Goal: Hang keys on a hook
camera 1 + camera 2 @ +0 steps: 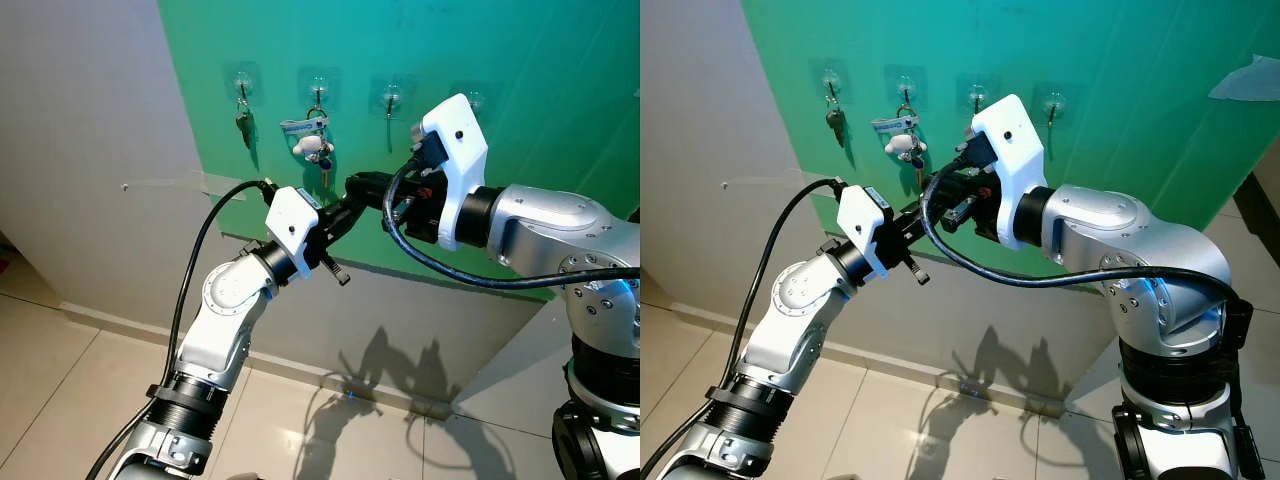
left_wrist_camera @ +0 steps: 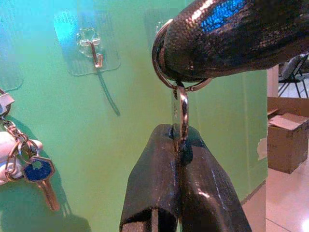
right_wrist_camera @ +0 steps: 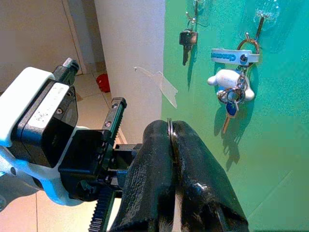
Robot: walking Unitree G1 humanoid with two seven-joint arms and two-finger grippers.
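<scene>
Both my claws meet at one key ring before the green board [image 1: 520, 90].

My right gripper [image 3: 170, 137], pebbled black fingers pressed together, pinches the thin steel key ring [image 2: 166, 58]. Just below it, my left gripper [image 2: 179, 140] is clamped on the flat key [image 2: 182, 113]. Beyond both, clear adhesive hooks [image 2: 94, 48] line the board.

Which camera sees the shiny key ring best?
The left wrist view: the key ring shows large, pinched by the right gripper. The right wrist view shows its thin edge. In the eye views the grippers hide it.
</scene>
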